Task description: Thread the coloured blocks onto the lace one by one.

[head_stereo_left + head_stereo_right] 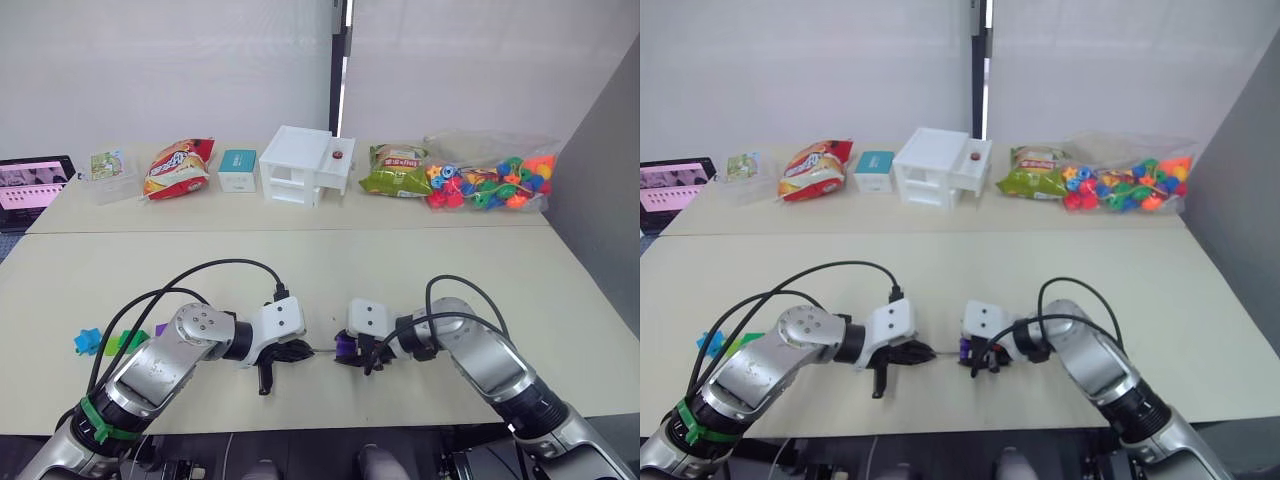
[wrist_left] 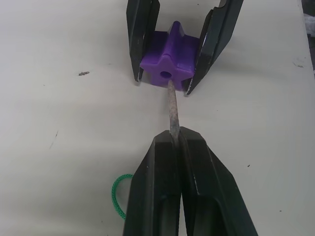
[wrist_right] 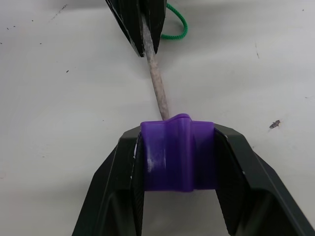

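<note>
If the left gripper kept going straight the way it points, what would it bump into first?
Probably the purple block held in the right gripper: the left gripper pinches the lace's pale tip, which already points into the block's hole.

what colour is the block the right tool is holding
Purple, star-shaped; it shows best in the left wrist view.

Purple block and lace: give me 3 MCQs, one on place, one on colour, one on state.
1. Where is the purple block?
A. in the right claw
B. by the snack bags
C. in the left claw

2. What colour is the cord looping behind the left claw?
A. red
B. green
C. white

3. How does the left claw hold the lace?
A. open beside it
B. shut on its stiff tip
C. shut on its knot

Answers: 1 A, black fingers flank the block in the right wrist view. 2 B, a green loop shows in both wrist views. 3 B, the pale tip leaves the closed fingers toward the block's hole.
</note>
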Action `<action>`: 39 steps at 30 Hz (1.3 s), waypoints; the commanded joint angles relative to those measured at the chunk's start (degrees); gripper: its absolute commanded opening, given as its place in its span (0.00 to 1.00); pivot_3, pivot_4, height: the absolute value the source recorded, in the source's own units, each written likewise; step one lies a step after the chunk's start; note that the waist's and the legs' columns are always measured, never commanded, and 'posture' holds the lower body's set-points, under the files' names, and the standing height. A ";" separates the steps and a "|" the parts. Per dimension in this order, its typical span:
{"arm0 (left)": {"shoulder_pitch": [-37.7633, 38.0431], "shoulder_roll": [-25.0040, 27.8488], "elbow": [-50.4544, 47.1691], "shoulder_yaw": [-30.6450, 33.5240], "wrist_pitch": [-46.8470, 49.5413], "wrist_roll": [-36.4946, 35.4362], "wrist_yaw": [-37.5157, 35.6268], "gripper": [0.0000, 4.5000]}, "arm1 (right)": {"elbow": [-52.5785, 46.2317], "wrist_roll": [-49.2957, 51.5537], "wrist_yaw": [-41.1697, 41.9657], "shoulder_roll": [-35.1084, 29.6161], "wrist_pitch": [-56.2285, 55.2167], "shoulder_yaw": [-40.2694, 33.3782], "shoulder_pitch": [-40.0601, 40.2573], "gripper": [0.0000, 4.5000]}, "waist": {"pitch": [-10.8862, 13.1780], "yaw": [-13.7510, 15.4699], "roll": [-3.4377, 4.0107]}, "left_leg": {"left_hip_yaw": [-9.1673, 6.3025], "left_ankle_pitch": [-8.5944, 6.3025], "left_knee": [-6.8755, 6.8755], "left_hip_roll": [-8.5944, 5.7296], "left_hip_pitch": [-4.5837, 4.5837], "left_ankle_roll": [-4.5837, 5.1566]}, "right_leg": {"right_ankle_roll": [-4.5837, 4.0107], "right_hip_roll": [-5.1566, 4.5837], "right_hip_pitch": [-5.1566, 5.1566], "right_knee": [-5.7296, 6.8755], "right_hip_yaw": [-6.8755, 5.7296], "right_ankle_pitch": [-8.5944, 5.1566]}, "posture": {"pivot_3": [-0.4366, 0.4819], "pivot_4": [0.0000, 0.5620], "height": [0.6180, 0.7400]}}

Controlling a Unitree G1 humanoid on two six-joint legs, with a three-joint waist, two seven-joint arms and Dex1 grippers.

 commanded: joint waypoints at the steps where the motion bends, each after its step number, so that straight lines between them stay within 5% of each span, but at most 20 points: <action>1: -0.88 0.14 -1.01 1.09 -0.56 -0.58 -0.07 0.00 | -0.42 -0.04 -0.09 -0.70 0.91 1.43 1.06 0.31 | 0.00 0.03 0.00 | 0.00 0.00 0.00 0.00 0.00 0.00 | 0.00 0.00 0.00 0.00 0.00 0.00 | 0.48 0.27 1.00; 20: -1.29 -0.35 -1.91 0.94 -0.26 -2.03 0.13 0.00 | -0.96 0.59 -0.40 -1.09 1.69 1.96 1.10 0.31 | 0.00 0.09 0.00 | 0.00 0.00 -0.01 0.00 -0.01 0.00 | 0.00 0.00 0.00 -0.01 0.00 0.00 | 0.48 0.27 1.00; 39: -5.69 -6.81 4.11 -4.43 -2.48 -1.14 -1.73 0.00 | -1.17 0.69 -1.25 -0.66 2.73 1.56 0.72 0.31 | -0.01 0.39 -0.02 | -0.01 0.00 0.01 -0.04 0.00 0.00 | 0.00 -0.03 0.08 -0.05 -0.01 0.00 | 0.48 0.27 1.00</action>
